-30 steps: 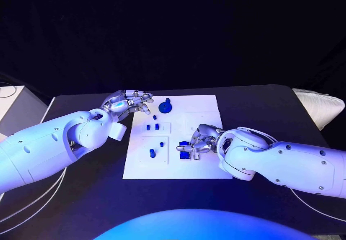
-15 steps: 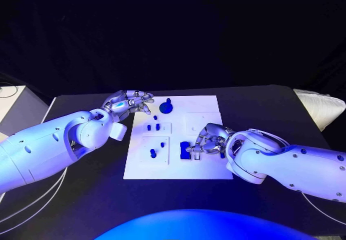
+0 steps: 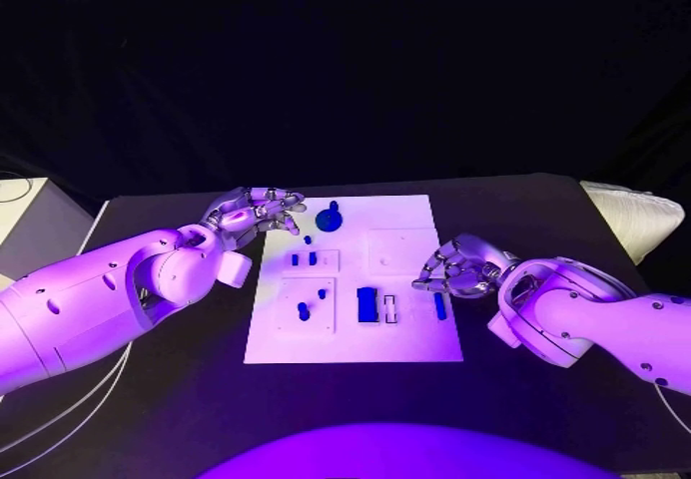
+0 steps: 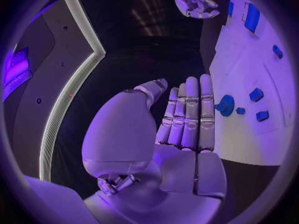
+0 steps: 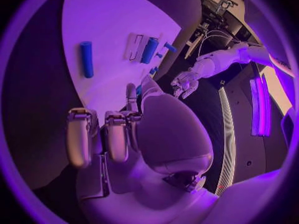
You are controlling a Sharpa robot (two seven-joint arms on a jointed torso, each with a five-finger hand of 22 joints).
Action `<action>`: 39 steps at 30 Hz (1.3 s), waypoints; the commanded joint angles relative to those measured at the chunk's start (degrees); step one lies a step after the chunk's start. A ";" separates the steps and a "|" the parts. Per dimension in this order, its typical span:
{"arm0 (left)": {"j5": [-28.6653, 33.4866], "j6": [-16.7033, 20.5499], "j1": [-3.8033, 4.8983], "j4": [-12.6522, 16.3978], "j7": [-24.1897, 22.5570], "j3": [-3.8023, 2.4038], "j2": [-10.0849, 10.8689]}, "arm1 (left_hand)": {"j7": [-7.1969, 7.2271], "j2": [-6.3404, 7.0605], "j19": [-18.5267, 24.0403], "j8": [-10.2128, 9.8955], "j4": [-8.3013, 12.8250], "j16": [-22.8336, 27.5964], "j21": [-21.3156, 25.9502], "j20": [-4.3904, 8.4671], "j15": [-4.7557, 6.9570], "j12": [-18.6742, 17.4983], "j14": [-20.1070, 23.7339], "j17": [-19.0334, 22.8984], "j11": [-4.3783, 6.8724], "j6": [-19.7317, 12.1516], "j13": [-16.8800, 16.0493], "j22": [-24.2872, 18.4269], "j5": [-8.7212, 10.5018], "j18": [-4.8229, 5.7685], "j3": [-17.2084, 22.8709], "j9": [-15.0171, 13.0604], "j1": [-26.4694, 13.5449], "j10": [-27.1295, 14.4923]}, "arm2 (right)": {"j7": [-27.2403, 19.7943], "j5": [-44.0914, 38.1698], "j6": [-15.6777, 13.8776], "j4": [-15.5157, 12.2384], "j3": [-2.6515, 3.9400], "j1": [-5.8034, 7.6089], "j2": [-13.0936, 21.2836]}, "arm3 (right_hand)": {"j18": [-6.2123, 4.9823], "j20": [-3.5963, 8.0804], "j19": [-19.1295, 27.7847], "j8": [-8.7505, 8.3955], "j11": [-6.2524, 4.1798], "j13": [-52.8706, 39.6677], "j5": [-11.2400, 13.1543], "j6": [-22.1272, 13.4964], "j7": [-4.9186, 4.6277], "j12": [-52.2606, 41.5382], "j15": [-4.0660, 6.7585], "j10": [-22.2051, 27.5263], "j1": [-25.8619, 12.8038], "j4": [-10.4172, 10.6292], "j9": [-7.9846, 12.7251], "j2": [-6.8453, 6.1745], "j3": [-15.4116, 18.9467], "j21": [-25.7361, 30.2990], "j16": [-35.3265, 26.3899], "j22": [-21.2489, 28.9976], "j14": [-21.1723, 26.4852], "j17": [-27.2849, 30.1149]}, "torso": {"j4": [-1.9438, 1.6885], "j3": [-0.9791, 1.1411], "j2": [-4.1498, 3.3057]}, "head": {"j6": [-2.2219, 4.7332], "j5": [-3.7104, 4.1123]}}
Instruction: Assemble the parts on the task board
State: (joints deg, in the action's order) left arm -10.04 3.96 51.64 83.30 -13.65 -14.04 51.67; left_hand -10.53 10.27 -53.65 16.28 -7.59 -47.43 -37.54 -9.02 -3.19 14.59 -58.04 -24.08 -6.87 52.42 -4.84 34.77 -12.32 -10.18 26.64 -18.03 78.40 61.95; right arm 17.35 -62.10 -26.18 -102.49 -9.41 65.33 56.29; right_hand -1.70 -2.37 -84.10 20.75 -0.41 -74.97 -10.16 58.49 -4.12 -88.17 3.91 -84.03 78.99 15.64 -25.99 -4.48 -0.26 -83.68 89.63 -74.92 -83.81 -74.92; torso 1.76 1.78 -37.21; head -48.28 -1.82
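Observation:
The white task board [image 3: 410,339] lies mid-table. On it are a round blue knob [image 3: 330,218] at the far end, several small blue parts around [image 3: 304,310], a blue block [image 3: 367,303] and a blue cylinder [image 3: 439,305] lying near the right edge. My right hand [image 3: 458,267] hovers just past the board's right edge, beside the cylinder [image 5: 86,58], fingers loosely bent and holding nothing. My left hand [image 3: 260,212] hangs at the board's far left corner near the knob [image 4: 225,105], fingers straight and together, thumb apart, with nothing in it.
A pale slim piece [image 3: 388,307] lies between the block and the cylinder. A white box [image 3: 26,215] stands off the table's left, a pale cushion [image 3: 641,215] at its right. Black tabletop [image 3: 173,399] lies bare in front of the board.
My right hand has drawn back to the right off the blue block, which stays on the board; the cylinder beside it is now uncovered. The left hand has hardly moved.

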 commanded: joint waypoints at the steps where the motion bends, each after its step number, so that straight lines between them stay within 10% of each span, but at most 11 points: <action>1: 0.34 -0.57 -0.11 0.18 -0.80 -0.05 -0.08 | -0.10 -0.57 -0.51 -0.26 -0.39 0.22 0.20 -0.01 -0.27 -0.31 -0.04 -0.08 -0.27 0.09 -0.09 -0.08 -0.07 -0.25 0.06 0.06 -0.10 -0.20 | -2.34 -0.87 -0.51 -0.50 0.00 -0.22 1.47 | 0.52 0.08 -4.24 -0.31 0.26 -13.99 0.28 0.36 -0.10 0.08 -0.11 -5.15 0.49 0.11 0.11 -0.28 -0.31 -0.44 0.37 -12.85 -6.19 -15.08 | 0.05 0.05 0.02 | 0.11 0.58; 11: 0.34 -0.85 -0.26 0.20 -0.72 -0.05 -0.12 | -0.10 -0.57 -0.51 -0.26 -0.39 0.22 0.20 -0.01 -0.27 -0.31 -0.04 -0.08 -0.27 0.09 -0.09 -0.08 -0.07 -0.25 0.06 0.06 -0.10 -0.20 | 3.89 -9.71 -0.59 -0.48 -0.06 -2.59 4.80 | 0.65 0.08 -4.45 -0.71 0.27 -13.99 0.02 1.09 -0.11 0.08 -0.12 -5.16 0.17 0.97 0.48 -1.32 -0.45 -1.11 0.37 -13.13 -6.19 -15.08 | -0.13 0.00 -0.14 | 0.61 2.14; 39: 0.34 -0.94 -0.39 0.52 -0.72 -0.05 0.27 | -0.08 -0.53 -0.56 -0.24 -0.43 0.23 0.28 -0.01 -0.26 -0.29 -0.03 -0.11 -0.25 0.15 -0.12 -0.14 -0.05 -0.25 0.01 0.04 -0.05 -0.13 | 13.13 -15.77 3.14 1.88 -0.13 -4.76 0.94 | 0.55 0.10 -4.33 -1.14 0.12 -13.72 -0.87 2.87 0.15 0.65 -0.04 -4.98 -7.15 1.23 0.88 -3.25 1.96 -0.53 0.37 -13.02 -6.19 -15.08 | -0.13 -0.01 -0.19 | -0.08 1.74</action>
State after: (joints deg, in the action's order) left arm -10.02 3.91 51.25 83.63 -13.69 -14.04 51.97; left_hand -10.53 10.27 -53.65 16.28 -7.59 -47.43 -37.54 -9.02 -3.19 14.59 -58.04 -24.13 -6.87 52.42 -4.90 34.69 -12.32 -10.18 26.64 -18.03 78.40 61.95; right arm 29.34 -76.46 -25.59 -100.69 -9.38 60.79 57.41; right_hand -1.71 -2.37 -84.10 19.81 -0.40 -74.93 -10.99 61.02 -3.90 -87.64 3.91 -84.03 72.30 16.92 -25.21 -7.78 1.34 -84.41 89.63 -74.90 -83.81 -74.91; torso 1.57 1.75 -37.41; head -48.32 -0.01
